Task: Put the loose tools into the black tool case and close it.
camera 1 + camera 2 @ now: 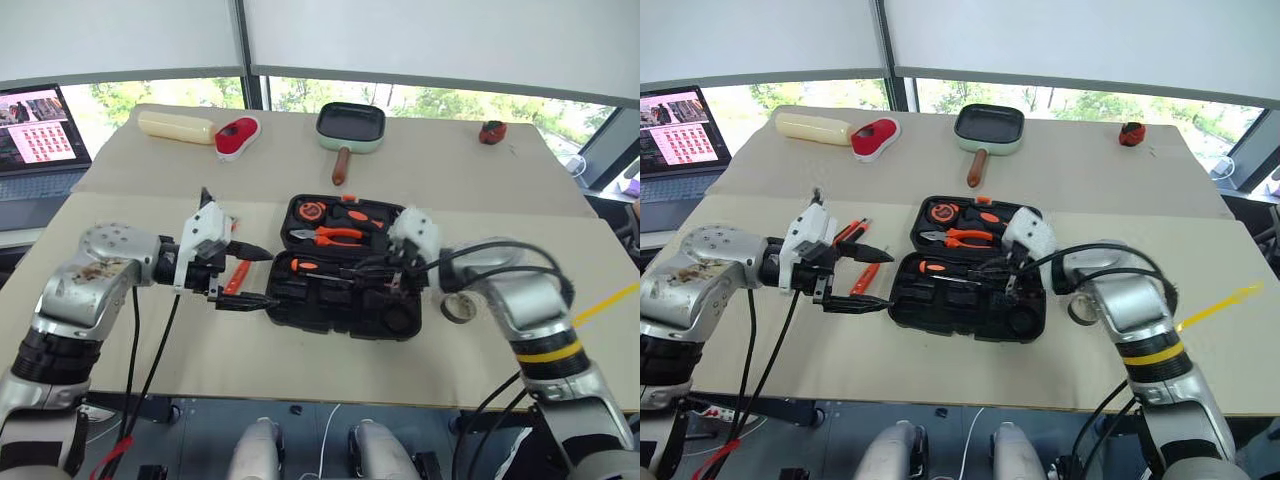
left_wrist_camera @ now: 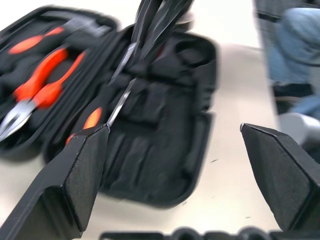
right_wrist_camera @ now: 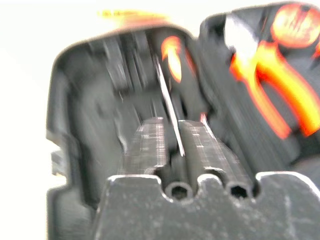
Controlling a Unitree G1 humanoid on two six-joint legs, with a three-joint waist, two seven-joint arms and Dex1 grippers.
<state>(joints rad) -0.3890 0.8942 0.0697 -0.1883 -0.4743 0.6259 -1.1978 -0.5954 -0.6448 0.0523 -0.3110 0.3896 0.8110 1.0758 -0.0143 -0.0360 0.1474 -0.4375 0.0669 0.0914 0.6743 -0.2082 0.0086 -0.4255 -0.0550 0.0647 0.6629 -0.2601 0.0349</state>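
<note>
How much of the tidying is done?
Partly. One screwdriver lies in the open black tool case, beneath the right gripper. The left gripper is open and empty beside it. Orange tools left of the case and the tape roll on its right lie out, and the case needs closing.

Lab or office: paper-covered table (image 1: pixel 150 170), laptop (image 1: pixel 38 128), blinds (image 1: pixel 420 40) over wide windows (image 1: pixel 440 103).

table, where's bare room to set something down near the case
Free: the near strip of table in front of the tool case, and the stretch between the case and the green pan. Crowded: left of the case, where loose tools lie by the left gripper.
</note>
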